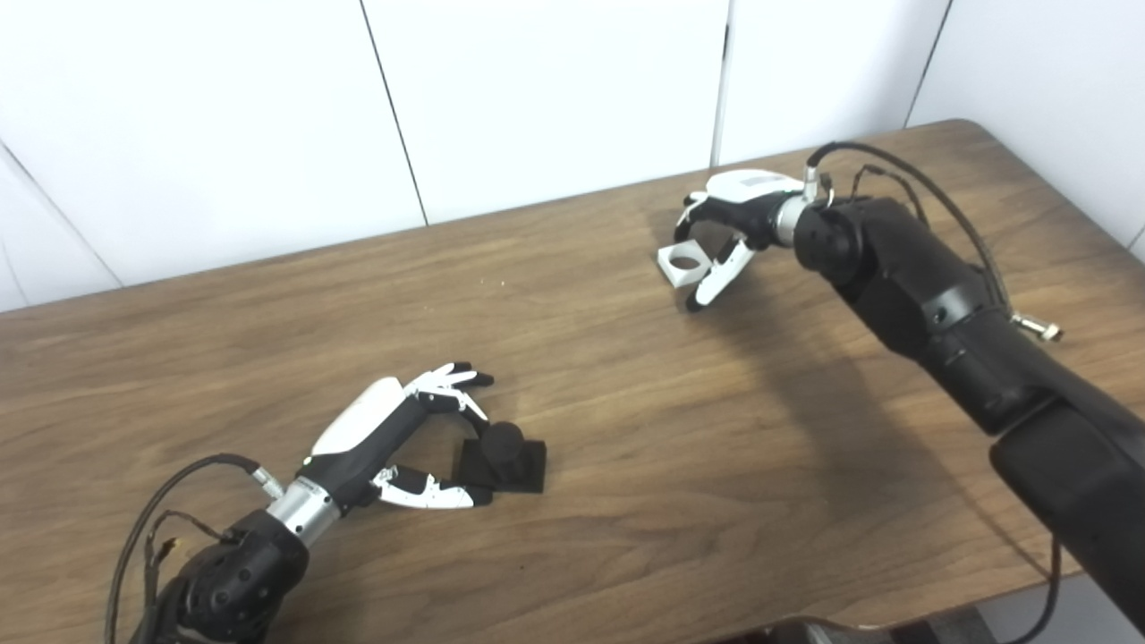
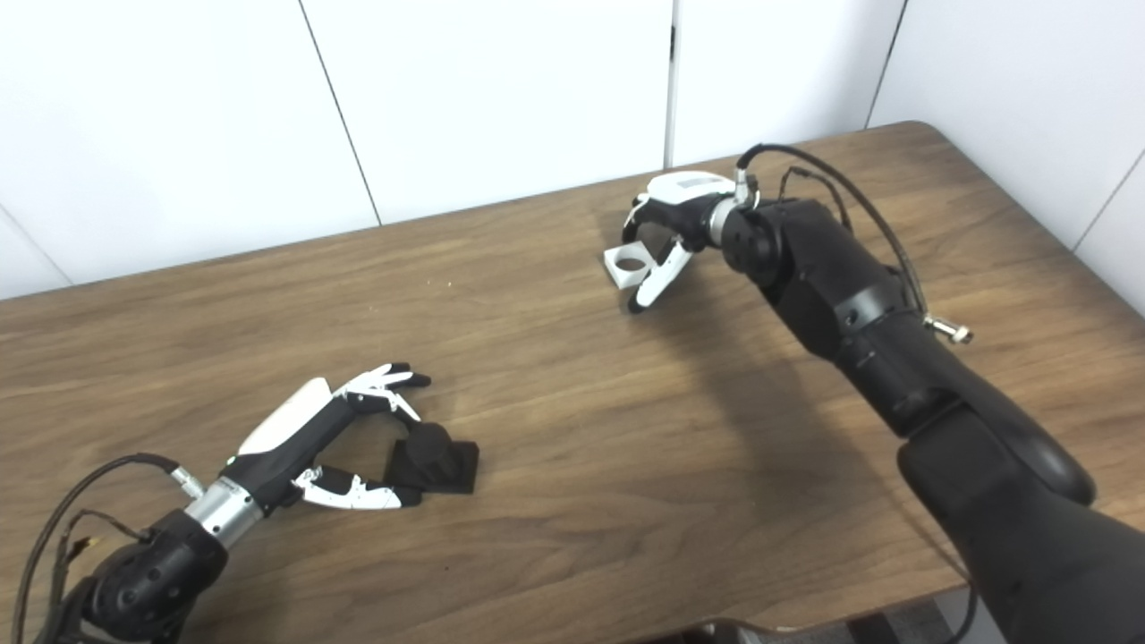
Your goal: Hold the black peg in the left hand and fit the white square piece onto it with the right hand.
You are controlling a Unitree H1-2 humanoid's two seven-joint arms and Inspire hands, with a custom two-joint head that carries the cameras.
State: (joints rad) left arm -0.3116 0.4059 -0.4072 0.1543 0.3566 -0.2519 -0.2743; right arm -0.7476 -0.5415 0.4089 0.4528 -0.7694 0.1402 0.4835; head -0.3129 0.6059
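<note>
The black peg (image 1: 504, 455), a round post on a square base, stands on the wooden table (image 1: 626, 465) at the front left. My left hand (image 1: 394, 443) lies open around it, fingers over the post and thumb along the base's near edge, not closed on it. The white square piece (image 1: 683, 265), with a round hole, is at the back right, resting on the table. My right hand (image 1: 738, 224) is open around it, fingers curled over its far side and thumb (image 1: 718, 275) against its near side.
White wall panels (image 1: 537, 89) stand right behind the table's far edge. The table's right edge and rounded corner (image 1: 975, 130) are close to my right arm. Cables loop off both wrists.
</note>
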